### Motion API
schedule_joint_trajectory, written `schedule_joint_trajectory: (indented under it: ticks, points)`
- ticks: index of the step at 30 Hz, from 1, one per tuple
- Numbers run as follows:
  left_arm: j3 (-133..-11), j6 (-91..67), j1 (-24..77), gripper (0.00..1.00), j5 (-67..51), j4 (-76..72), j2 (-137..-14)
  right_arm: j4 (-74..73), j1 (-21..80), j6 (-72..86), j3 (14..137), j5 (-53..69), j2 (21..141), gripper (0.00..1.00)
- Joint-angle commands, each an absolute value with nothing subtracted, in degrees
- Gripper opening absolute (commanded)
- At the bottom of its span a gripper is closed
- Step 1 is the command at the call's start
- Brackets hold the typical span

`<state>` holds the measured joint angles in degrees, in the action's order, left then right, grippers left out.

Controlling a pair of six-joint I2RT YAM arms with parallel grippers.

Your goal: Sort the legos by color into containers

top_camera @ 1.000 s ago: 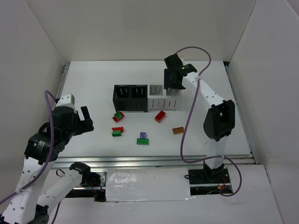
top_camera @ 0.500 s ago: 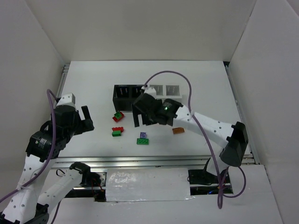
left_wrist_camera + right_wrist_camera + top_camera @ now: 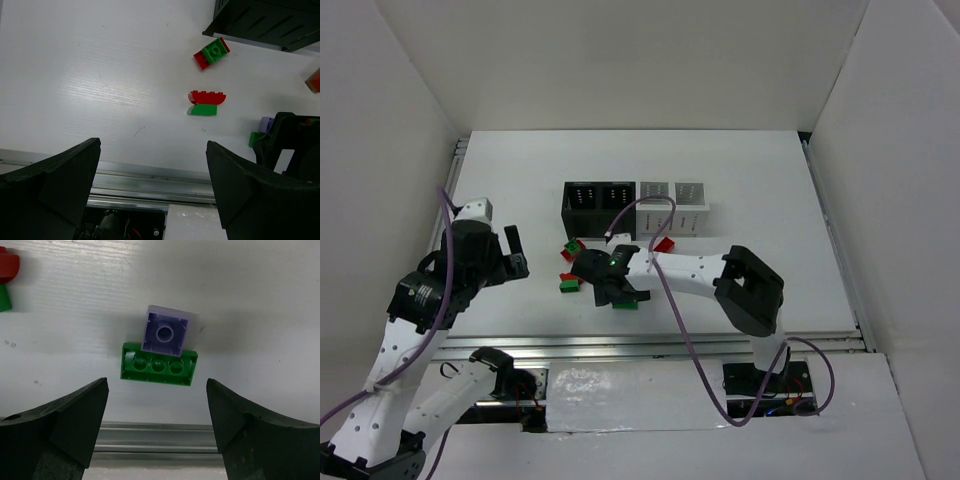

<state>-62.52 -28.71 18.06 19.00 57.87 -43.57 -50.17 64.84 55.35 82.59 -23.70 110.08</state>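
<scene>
Where right gripper (image 3: 612, 288) hovers, purple lego (image 3: 165, 330) seems hidden overhead.

Glossy plastic green brick (image 3: 158, 370) and purple brick (image 3: 166, 330) sit on a matt, faintly grained table (image 3: 250, 300).

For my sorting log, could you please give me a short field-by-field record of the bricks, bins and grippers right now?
Right gripper: open, poised over the touching pair below
Under it: light purple square plastic brick against green rectangular plastic brick
Left gripper: open, empty, above the white table
Bins: two black plastic bins joined to two white plastic bins; contents unclear
Other loose bricks: red plastic brick near the white bins; red-and-green stacked pair by the black bins
</scene>
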Motion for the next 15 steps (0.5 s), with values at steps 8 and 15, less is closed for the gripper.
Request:
schedule_joint_trajectory:
  ticks: [8,15]
  points:
    - [-61.52,-27.07,17.84,1.0,15.73,54.76,-40.87,-43.51,61.79,54.41,82.97,-24.26,113.03,0.81]
    - [-61.35,-26.46,17.84,0.99,14.59,54.4,-42.1,-42.1,60.03,53.7,84.46,-22.59,114.25,0.77]
